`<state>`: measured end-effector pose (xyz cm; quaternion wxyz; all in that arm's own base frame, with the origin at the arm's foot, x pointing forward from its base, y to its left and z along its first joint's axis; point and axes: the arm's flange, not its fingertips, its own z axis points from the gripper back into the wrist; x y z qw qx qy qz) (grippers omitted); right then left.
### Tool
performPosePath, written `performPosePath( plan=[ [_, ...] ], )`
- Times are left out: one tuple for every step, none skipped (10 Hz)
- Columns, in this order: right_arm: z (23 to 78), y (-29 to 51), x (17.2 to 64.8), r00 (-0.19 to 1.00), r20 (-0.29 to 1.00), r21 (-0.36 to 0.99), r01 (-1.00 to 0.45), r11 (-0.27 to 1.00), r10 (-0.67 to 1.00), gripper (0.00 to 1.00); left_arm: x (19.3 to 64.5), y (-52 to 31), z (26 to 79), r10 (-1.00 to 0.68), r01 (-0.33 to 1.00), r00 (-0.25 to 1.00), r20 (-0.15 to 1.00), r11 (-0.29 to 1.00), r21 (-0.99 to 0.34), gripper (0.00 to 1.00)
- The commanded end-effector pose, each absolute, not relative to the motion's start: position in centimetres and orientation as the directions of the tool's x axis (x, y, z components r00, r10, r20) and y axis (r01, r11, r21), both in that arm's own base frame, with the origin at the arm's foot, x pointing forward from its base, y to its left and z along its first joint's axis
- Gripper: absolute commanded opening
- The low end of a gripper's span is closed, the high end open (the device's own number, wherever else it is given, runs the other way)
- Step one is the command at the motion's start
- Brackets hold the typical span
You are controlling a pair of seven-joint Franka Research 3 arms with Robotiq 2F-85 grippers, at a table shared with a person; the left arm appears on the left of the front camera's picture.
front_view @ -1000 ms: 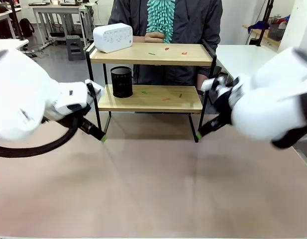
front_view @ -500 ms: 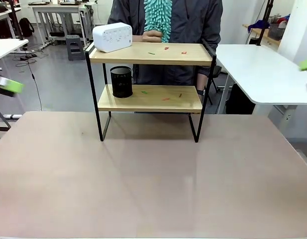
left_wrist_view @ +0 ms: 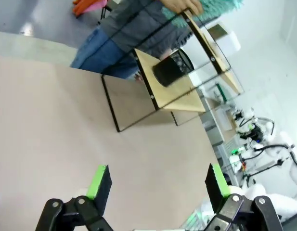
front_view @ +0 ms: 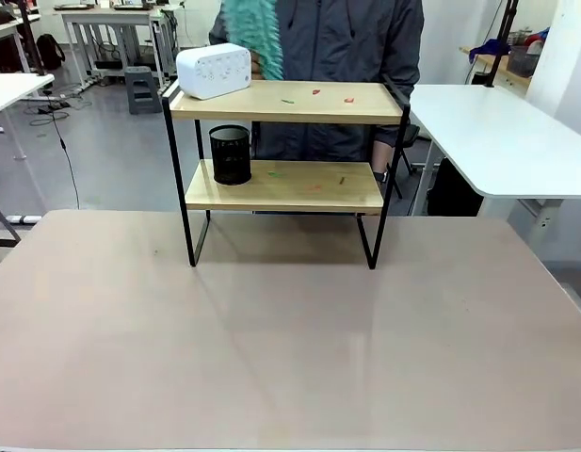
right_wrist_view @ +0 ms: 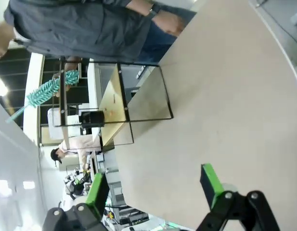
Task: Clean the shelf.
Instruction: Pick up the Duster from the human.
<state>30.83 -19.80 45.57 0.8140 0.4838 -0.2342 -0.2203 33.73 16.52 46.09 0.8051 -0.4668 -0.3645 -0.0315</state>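
The shelf (front_view: 281, 185) stands at the far middle of the table, two wooden boards in a black frame. Small coloured scraps (front_view: 315, 92) lie on its top board and a few more on the lower board. A person behind it holds a teal fluffy duster (front_view: 252, 33) above the top board's left part. In the left wrist view my left gripper (left_wrist_view: 155, 180) is open above the table, far from the shelf (left_wrist_view: 173, 91). The right wrist view has my right gripper (right_wrist_view: 155, 185) open too, with the shelf (right_wrist_view: 112, 103) and duster (right_wrist_view: 47, 91) well beyond it.
A white box-shaped device (front_view: 213, 70) sits on the top board's left end. A black mesh cup (front_view: 230, 154) stands on the lower board's left. The brown table (front_view: 290, 348) spreads wide in front. A white table (front_view: 497, 132) stands to the right.
Both arms have pulled away from the shelf's legs and left the front view. The person's duster has shifted left and up over the top board.
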Motion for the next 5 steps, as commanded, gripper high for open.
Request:
performPosePath(
  plan=[
    [48.63,-18.85,29.63,0.798,0.231,0.891,0.057,0.451,-0.556,1.00,32.63,15.74,48.44,0.226,0.449,0.718,0.658,0.572,-0.687,1.00],
    [48.63,-18.85,29.63,0.798,0.231,0.891,0.057,0.451,-0.556,1.00,32.63,15.74,48.44,0.226,0.449,0.718,0.658,0.572,-0.687,1.00],
    [48.63,-18.85,29.63,0.798,0.231,0.891,0.057,0.451,-0.556,1.00,32.63,15.74,48.44,0.226,0.449,0.718,0.658,0.572,-0.687,1.00],
    [48.63,-18.85,29.63,0.798,0.231,0.891,0.057,0.451,-0.556,1.00,32.63,15.74,48.44,0.226,0.449,0.718,0.658,0.572,-0.687,1.00],
    [48.63,-18.85,29.63,0.798,0.231,0.891,0.057,0.451,-0.556,1.00,32.63,15.74,48.44,0.226,0.449,0.718,0.658,0.572,-0.687,1.00]
  ],
)
